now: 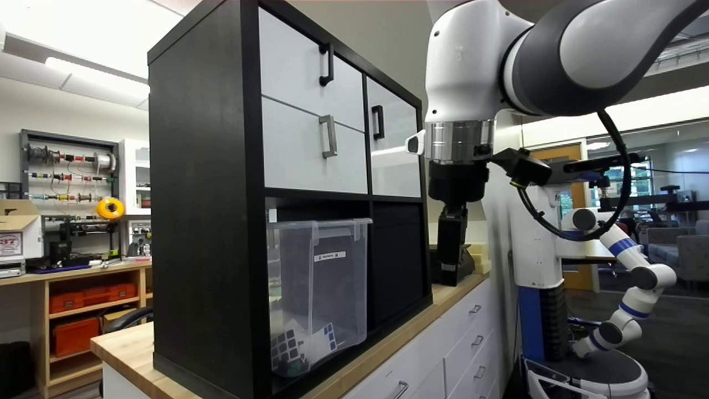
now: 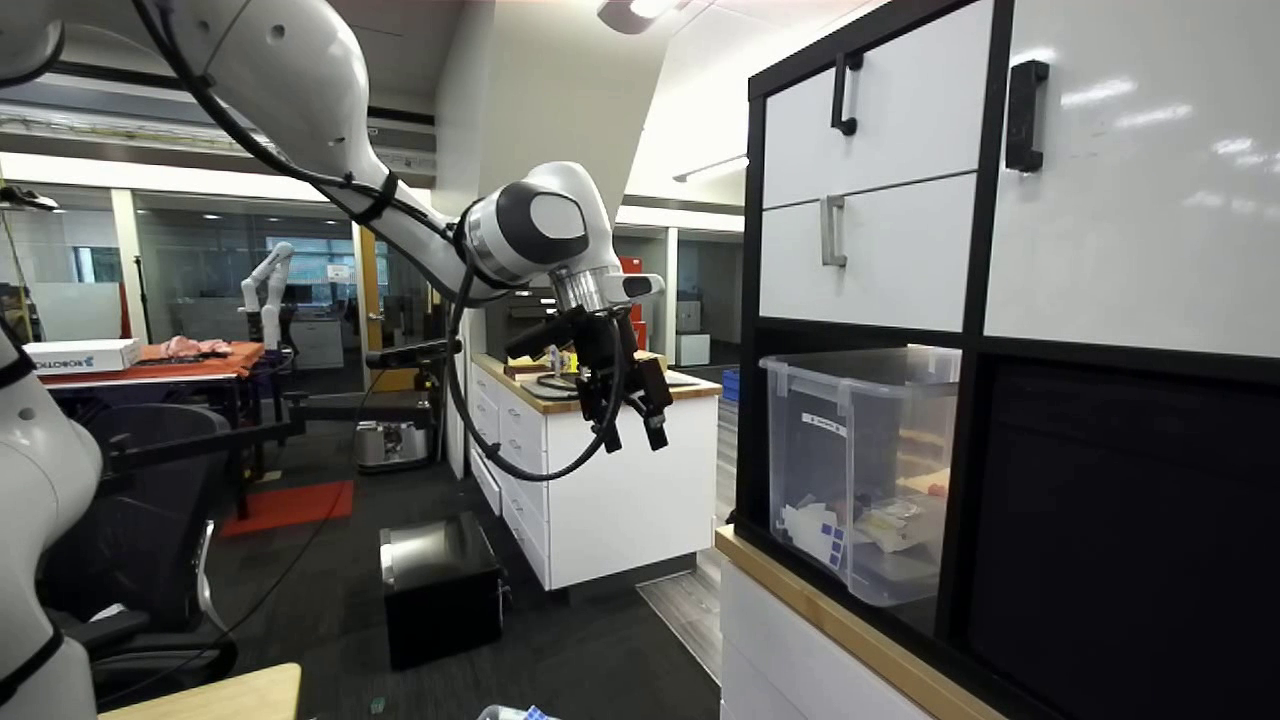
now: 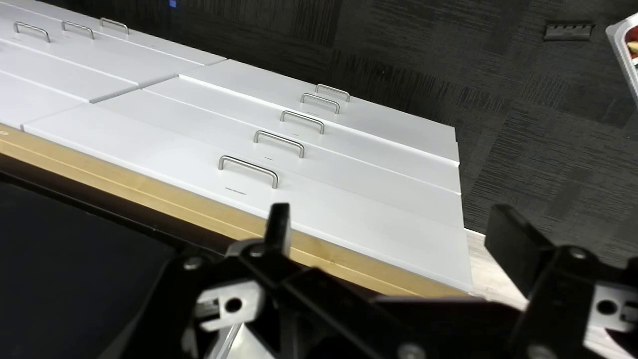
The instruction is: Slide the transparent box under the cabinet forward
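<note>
Presently, the fingers point(image 3: 514, 244) stand apart, empty; the transparent box point(image 1: 320, 293) sits low in the cabinet point(image 1: 252, 194). Advised: hook its front rim point(image 1: 343, 223) centrally, then draw it straight forward.

In an exterior view, cam is roughly level, close to the cabinet point(image 1: 199, 194) at its box point(image 1: 340, 293) end, angled along it. In an exterior view, cam looks back from the opposite end, arm point(image 2: 300, 90) at frame left, cabinet at frame right. Cabinet, box and arm show in both exterior views. Wrist view: steep look down past the gripper point(image 3: 391, 227) to white drawers point(image 3: 349, 179) and floor point(image 3: 398, 65). Counter edge point(image 3: 149, 190) is common to all three.
</note>
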`<action>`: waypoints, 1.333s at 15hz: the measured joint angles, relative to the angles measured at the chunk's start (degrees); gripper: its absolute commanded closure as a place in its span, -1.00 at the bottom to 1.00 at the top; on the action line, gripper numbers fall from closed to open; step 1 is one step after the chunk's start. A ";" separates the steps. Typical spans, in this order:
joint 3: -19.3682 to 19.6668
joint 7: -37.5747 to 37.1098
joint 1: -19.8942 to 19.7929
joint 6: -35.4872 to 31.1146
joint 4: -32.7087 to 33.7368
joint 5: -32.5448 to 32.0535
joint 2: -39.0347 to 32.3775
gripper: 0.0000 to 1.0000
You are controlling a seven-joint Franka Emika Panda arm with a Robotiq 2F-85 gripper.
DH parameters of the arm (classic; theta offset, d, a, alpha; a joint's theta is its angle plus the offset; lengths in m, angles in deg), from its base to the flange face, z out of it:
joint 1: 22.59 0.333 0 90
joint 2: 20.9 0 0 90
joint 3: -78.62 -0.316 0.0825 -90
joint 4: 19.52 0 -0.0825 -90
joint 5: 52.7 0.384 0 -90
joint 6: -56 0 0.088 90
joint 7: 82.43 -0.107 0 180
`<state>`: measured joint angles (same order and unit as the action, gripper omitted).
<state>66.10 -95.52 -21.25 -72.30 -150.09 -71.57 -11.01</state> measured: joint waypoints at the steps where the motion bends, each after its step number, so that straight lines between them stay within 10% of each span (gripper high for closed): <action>1: 0.07 0.00 0.08 0.00 0.00 0.00 -0.02 -1.00; 20: 4.86 6.32 0.15 -9.22 7.69 -5.87 -8.87 -1.00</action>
<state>70.96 -89.20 -21.11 -81.52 -142.40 -77.44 -19.88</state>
